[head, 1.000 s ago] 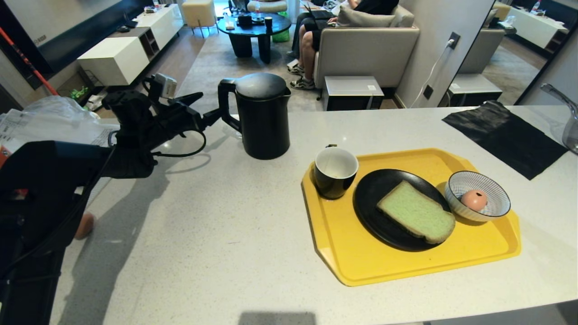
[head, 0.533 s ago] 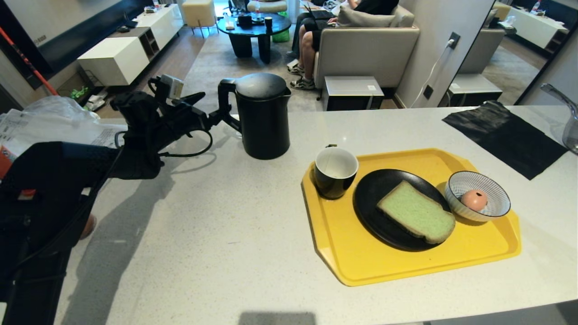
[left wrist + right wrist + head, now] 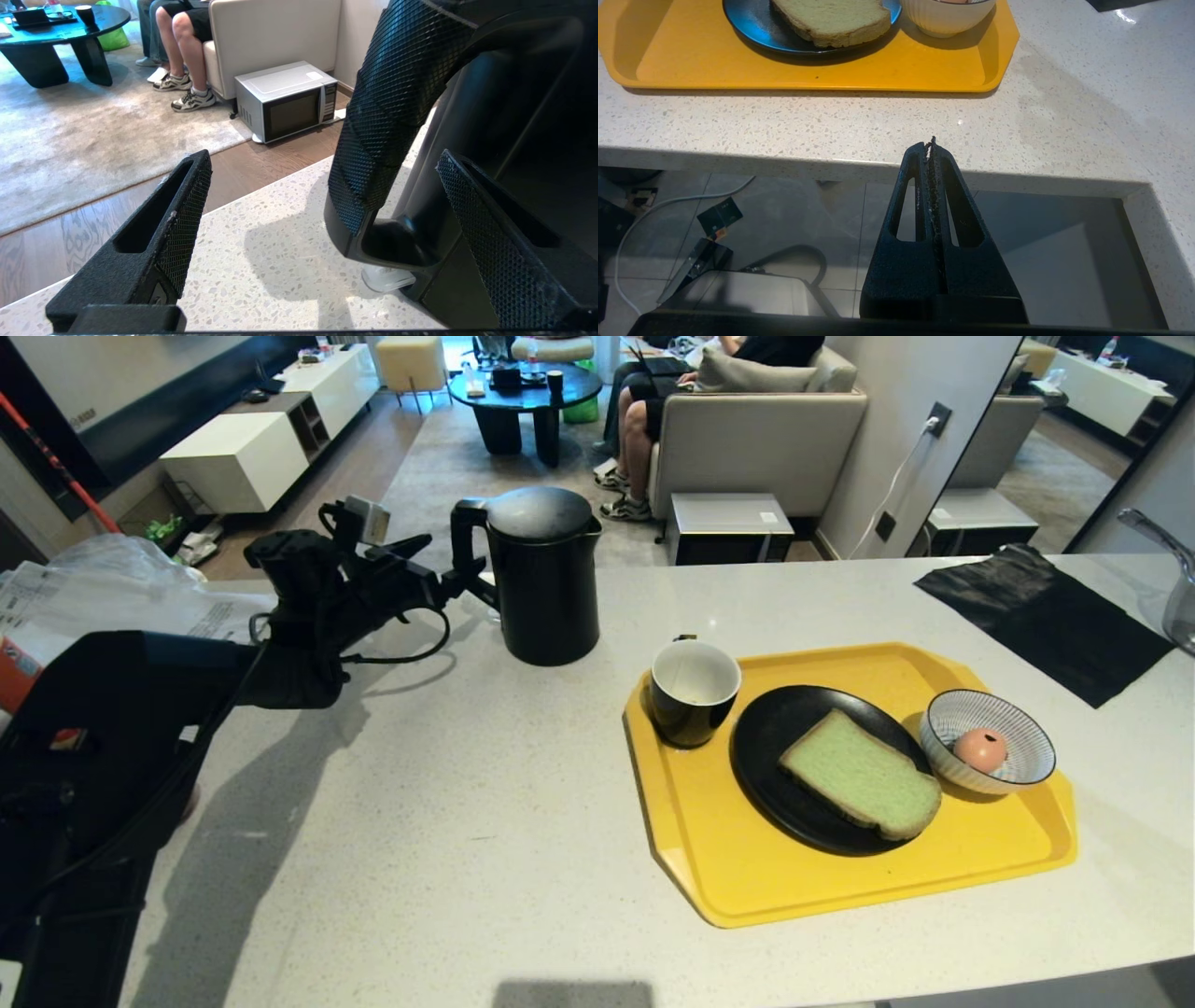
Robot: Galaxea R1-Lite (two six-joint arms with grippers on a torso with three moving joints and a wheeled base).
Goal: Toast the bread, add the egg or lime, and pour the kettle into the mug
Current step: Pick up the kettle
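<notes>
While the left gripper (image 3: 446, 569) stands wide open at the kettle (image 3: 546, 579), we note that the loop handle (image 3: 387, 116) lies between its two fingers, one finger (image 3: 173, 219) outside the loop and the other (image 3: 495, 242) on the body side, neither seen to be pressing yet. The kettle stands upright on the counter (image 3: 467, 803), off the tray (image 3: 747, 877) and near the mug (image 3: 691, 691), which sits on the tray's corner nearest the kettle. We judge the kettle rigid, tall and, if filled, heavy and top-loaded, so we take hold on the straight, textured middle of the handle, where the knurled surface resists slipping. We expect a grip low on the loop to let the body swing during the pour. The bread (image 3: 864, 775) rests on the black plate (image 3: 775, 747) and the egg (image 3: 980, 747) in the striped bowl (image 3: 1018, 723), both on the tray. The right gripper (image 3: 931, 149) is parked below the counter edge, fingers pressed together and empty.
</notes>
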